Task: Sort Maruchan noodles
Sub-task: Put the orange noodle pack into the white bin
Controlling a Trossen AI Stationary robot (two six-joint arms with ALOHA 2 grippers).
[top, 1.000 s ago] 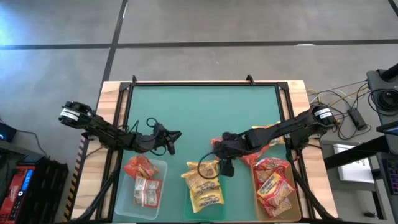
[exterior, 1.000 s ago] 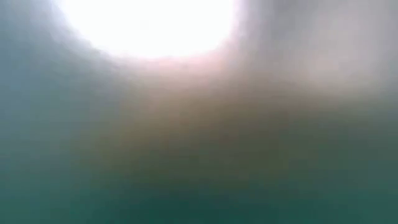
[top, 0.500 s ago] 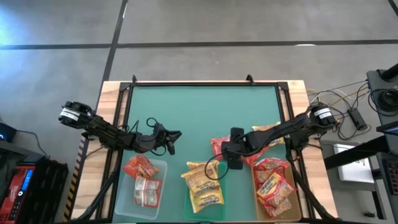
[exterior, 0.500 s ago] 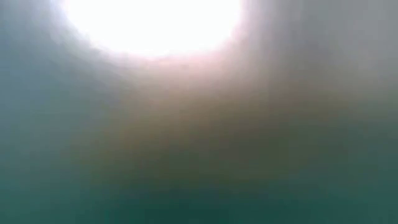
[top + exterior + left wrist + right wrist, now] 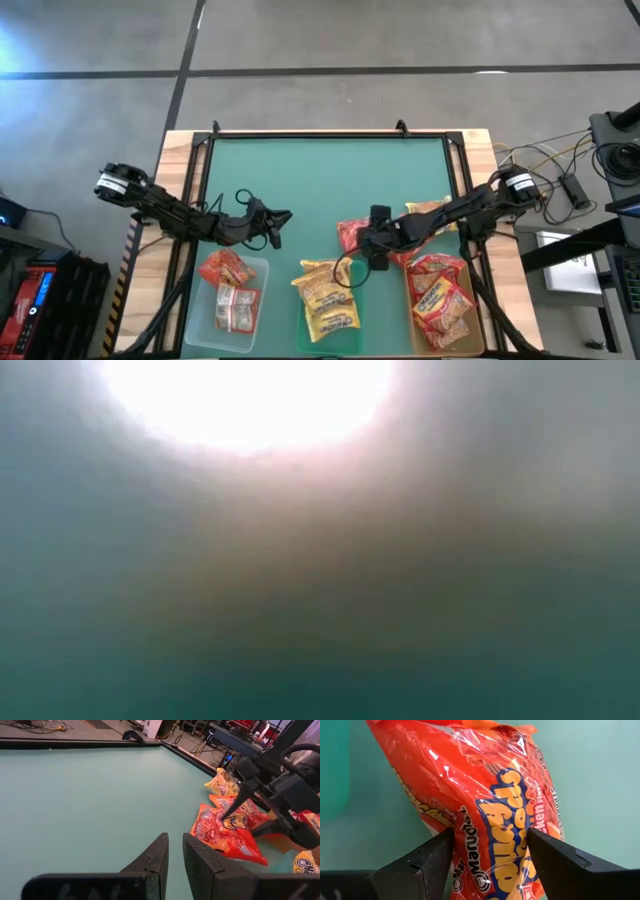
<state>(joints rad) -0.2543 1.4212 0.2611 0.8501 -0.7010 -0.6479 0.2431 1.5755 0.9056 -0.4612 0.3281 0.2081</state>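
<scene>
A red-orange Maruchan noodles packet point(image 5: 350, 233) point(image 5: 490, 800) lies flat on the green mat, near the middle tray. My right gripper point(image 5: 366, 252) point(image 5: 490, 837) is open and slants down over it, one finger on either side of the packet's printed face. A yellow packet point(image 5: 432, 213) and another red-orange packet point(image 5: 245, 810) lie on the mat behind it, partly under the right arm. My left gripper point(image 5: 283, 222) point(image 5: 175, 847) is shut, holds nothing and hovers over bare mat at the left. The low view shows only a blur. My right gripper comes at the red-orange packet from above, slanting, with its open fingers across the packet's top face. One fingertip point(image 5: 226, 814) stands right at the wrapper. I cannot tell whether it touches. The packet lies flat on the mat.
Three trays stand along the near edge: a clear one point(image 5: 262, 265) with red packets, a green one point(image 5: 300, 330) with yellow packets, and a right one point(image 5: 470, 300) with red-orange packets. The mat's far quarter point(image 5: 320, 170) is bare.
My right gripper has come down from above the middle tray's far end onto the red-orange packet, shifting a little toward the far edge and rolling its wrist. Its fingers have stayed open. The packet has not moved.
</scene>
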